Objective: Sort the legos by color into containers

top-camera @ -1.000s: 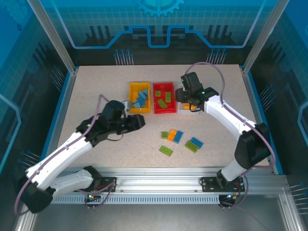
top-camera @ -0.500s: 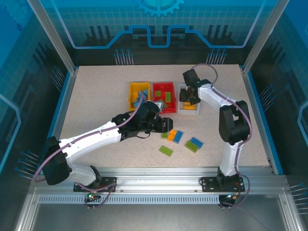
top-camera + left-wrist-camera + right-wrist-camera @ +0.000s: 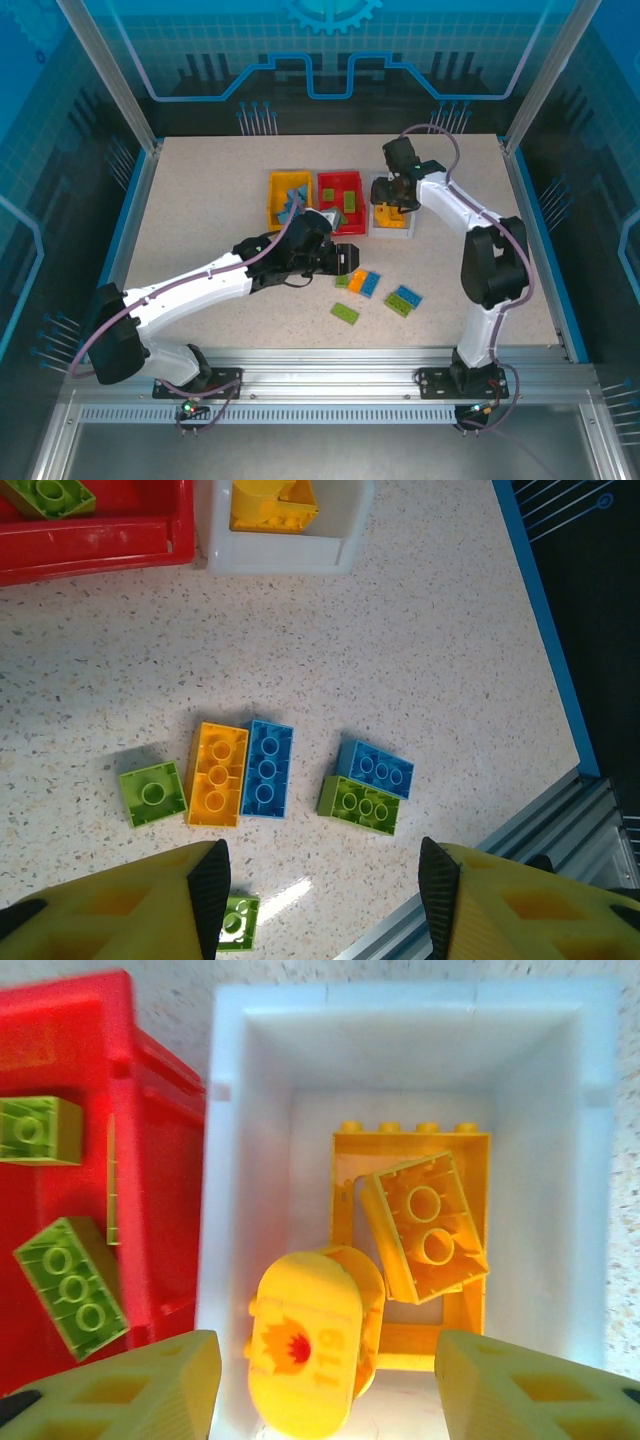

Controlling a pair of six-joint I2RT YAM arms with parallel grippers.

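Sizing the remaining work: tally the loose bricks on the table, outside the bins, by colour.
green bricks: 3
blue bricks: 2
orange brick: 1
Total loose: 6

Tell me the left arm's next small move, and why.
Probably ease the left gripper forward and down over the green brick. Its jaws stand open and empty above the table, and that brick lies just ahead of the gap, touching a blue brick. The red bin already holds green bricks, so it likely goes there.
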